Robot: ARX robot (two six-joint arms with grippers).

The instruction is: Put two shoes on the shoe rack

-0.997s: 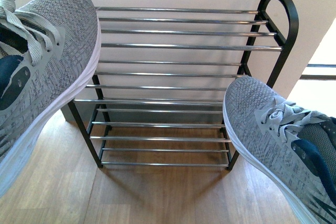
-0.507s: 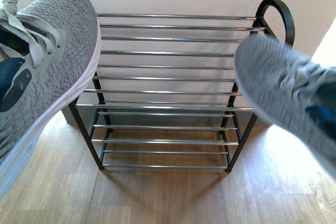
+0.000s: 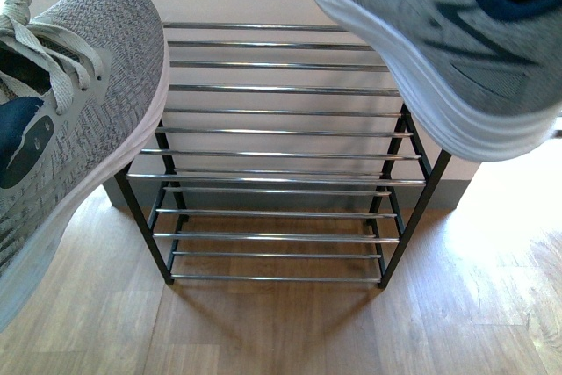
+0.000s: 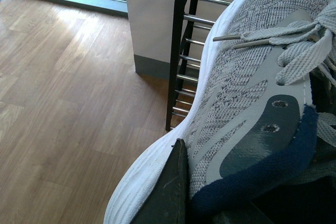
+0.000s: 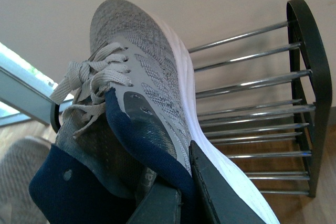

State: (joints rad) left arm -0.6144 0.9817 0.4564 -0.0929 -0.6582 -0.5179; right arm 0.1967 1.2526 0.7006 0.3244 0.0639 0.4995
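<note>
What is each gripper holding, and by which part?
The left gripper pinches one grey sneaker by its navy-lined collar wall; the right gripper holds the other sneaker likewise.

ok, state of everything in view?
rack: upright, no shoes on it.
left shoe: laced, in the air.
right shoe: in the air by the rack's top right.
left gripper: shut on left shoe.
right gripper: shut on right shoe.

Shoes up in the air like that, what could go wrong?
The right gripper pinches the right sneaker only at its heel collar; it might slip out.
The shoe rack has thin bars with gaps, so a sneaker set down crooked could tip.
The left sneaker hangs near the rack's side frame and might bump it.
</note>
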